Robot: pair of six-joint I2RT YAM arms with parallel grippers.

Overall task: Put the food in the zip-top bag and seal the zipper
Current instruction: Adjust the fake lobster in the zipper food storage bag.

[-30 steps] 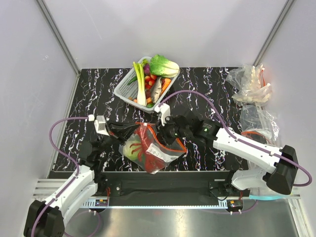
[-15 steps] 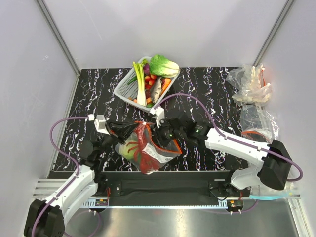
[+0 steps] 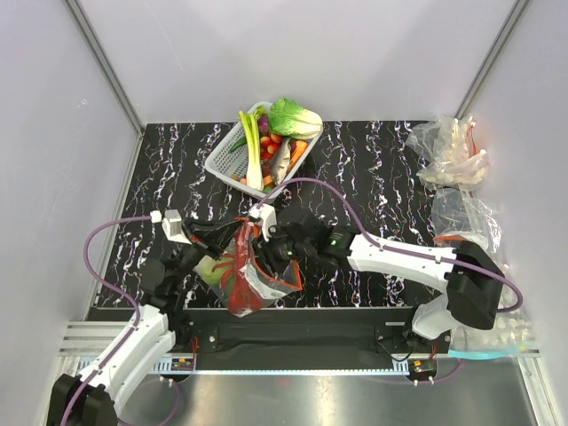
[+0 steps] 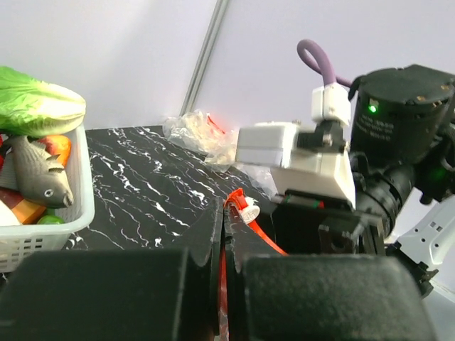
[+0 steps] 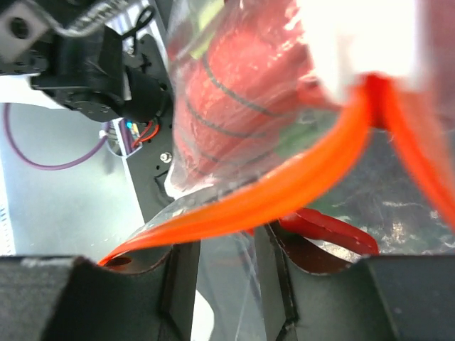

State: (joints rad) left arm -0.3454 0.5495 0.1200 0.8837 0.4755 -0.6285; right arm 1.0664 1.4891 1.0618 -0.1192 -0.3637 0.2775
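Observation:
The zip-top bag (image 3: 253, 286) hangs bunched between my two grippers near the table's front. It holds the red lobster (image 3: 238, 273) and the pale green cabbage (image 3: 209, 266). My left gripper (image 3: 228, 237) is shut on the red-orange zipper (image 4: 264, 232) at one end; in the left wrist view (image 4: 225, 214) the strip runs between the closed jaws, with a white tab (image 4: 249, 210) just beyond. My right gripper (image 3: 266, 249) is close beside it. In the right wrist view (image 5: 227, 245) its jaws stand a little apart with clear bag film between them, and the zipper (image 5: 284, 192) crosses just past the tips. The lobster (image 5: 234, 85) shows through the film.
A white basket (image 3: 222, 161) at the back centre holds a leek (image 3: 253, 146), a bok choy (image 3: 295, 116), a toy fish and small foods. A wrinkly clear plastic heap (image 3: 449, 151) and another clear bag (image 3: 466, 211) lie at the right. Walls close in on three sides.
My right gripper has moved left along the bag's mouth toward my left gripper. The bag has bunched up and shifted left and nearer the front edge; my left gripper has drifted slightly left.

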